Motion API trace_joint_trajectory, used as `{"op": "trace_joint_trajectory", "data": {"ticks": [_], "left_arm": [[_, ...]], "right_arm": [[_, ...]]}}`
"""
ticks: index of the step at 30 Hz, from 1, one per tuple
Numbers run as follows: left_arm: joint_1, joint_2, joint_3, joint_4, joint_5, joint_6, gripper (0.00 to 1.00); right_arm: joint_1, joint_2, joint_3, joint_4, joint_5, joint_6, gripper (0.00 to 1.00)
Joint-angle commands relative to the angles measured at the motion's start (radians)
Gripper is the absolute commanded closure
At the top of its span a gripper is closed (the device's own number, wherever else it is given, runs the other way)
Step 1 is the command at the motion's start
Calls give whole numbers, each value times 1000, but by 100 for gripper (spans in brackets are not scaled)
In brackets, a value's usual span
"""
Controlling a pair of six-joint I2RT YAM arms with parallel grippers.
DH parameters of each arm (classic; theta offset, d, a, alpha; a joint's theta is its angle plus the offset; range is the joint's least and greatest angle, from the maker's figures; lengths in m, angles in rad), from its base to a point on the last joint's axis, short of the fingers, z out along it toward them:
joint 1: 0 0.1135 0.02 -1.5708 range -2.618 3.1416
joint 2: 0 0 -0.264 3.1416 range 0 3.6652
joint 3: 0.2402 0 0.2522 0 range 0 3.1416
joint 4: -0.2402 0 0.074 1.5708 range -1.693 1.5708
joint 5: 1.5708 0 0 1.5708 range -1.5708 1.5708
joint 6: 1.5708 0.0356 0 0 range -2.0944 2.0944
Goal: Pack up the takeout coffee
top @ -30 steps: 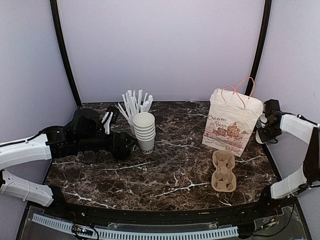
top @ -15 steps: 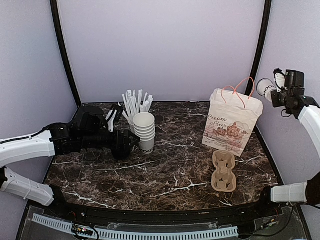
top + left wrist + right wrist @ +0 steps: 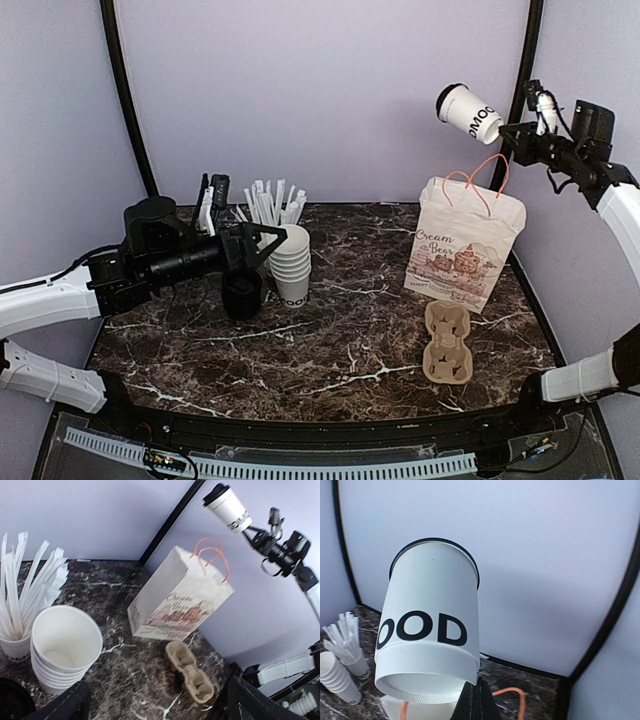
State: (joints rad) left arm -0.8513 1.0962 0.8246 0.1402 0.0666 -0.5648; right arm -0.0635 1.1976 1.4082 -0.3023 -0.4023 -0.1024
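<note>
While the right hand (image 3: pixel 508 130) pinches the takeout coffee (image 3: pixel 468 112) by its bottom rim, tilted high above the paper bag (image 3: pixel 462 245), it should carry the cup toward the middle and hand it over to the left hand. The left hand (image 3: pixel 262 245) gapes empty beside the stacked cups (image 3: pixel 290 262). A cardboard cup carrier (image 3: pixel 447 343) lies on the dark marble surface (image 3: pixel 350 345), with lilac walls (image 3: pixel 320 100) around.

Takeout coffee (image 3: pixel 468 112): white cup, black lid, black lettering; hung tilted in air, base rim pinched by right tool (image 3: pixel 507 128).
</note>
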Motion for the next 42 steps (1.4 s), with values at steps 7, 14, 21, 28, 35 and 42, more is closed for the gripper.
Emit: {"op": "trace_joint_trajectory", "data": {"ticks": [7,14,21,28,35,42], "left_arm": [[-101,199,37,727,12,-205,1],[-203,474,213,1057,-80,-169,1],[-216,656,406,1175,-88,-160,1],[-216,739,520,1184,-139,-99,1],[-202,789,612,1088,-217,-141,1],[-178,824,642,1061,-226,-206,1]], "right_arm": [[243,101,21,167,-515,244,100],[333,124,-8,250,-540,351,100],[383,140,-16,252,-518,359,100],[404,148,-61,335,-554,433,100],[430,144,-91,385,-600,487,100],[437,135,-114,356,-592,449,100]]}}
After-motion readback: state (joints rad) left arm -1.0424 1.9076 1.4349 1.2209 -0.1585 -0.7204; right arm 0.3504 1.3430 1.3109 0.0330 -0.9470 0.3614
